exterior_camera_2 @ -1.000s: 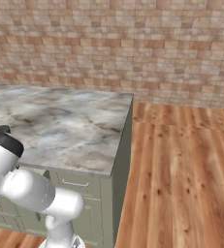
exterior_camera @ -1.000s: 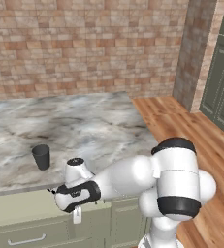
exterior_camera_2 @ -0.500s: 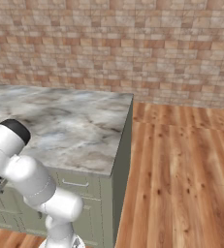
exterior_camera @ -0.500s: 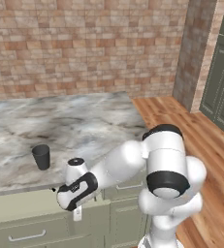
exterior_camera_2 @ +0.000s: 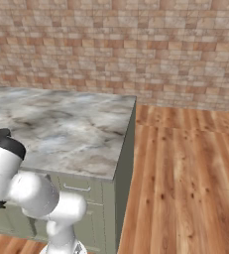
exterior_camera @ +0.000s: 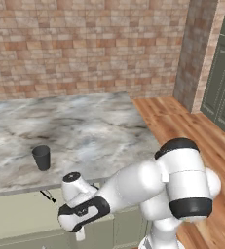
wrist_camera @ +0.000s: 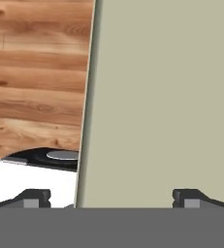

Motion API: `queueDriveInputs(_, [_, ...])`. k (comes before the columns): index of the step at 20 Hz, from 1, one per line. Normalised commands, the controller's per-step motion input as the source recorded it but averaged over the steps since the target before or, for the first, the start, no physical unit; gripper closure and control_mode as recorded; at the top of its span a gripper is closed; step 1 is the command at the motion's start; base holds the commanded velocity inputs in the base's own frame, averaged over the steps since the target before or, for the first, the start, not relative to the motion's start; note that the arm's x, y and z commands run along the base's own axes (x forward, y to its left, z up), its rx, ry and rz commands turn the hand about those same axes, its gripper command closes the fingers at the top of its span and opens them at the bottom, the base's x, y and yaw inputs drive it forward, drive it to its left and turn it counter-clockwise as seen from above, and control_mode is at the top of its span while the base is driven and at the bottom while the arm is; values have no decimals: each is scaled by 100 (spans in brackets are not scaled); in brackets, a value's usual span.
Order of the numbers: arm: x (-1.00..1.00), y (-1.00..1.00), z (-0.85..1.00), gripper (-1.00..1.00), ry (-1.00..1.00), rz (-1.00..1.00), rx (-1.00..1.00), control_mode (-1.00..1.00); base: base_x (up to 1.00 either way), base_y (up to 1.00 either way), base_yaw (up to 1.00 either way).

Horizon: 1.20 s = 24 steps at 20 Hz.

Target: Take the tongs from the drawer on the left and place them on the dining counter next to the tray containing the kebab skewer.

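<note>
My gripper (exterior_camera: 80,236) hangs low in front of the sage-green cabinet fronts (exterior_camera: 16,216) under the marbled top, pointing downward. In the hand view my gripper (wrist_camera: 111,198) is open, its two dark fingertips (wrist_camera: 33,197) set wide apart with nothing between them. The flat sage-green surface below them is the inside of the open drawer. The tongs show partly in the open drawer, just left of the hand. The dining counter, the tray and the kebab skewer are out of view.
A dark cup (exterior_camera: 41,157) stands near the front edge of the marbled counter (exterior_camera: 94,131). A narrow green drawer with a short handle (exterior_camera_2: 76,187) sits under that top. Wooden floor (exterior_camera_2: 185,173) opens to the right, and a brick wall (exterior_camera: 84,48) closes the back.
The arm has folded further down, and the hand has drawn back from the counter, pulling the drawer further open. The gripper has stayed open.
</note>
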Motion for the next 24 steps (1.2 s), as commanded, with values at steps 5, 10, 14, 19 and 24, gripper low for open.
queueDriveInputs(5, [-100,-95,-43,-100,-7,0,4,-100,0,0,0])
queueDriveInputs(10, [-100,-88,-13,-100,-3,0,3,-100,0,0,0])
queueDriveInputs(14, [-100,-65,27,-100,0,-1,5,-100,0,0,0])
queueDriveInputs(19, [-100,-10,100,-100,0,-11,6,-100,0,0,0])
queueDriveInputs(24, [-73,9,100,-100,4,-19,0,-100,0,0,0])
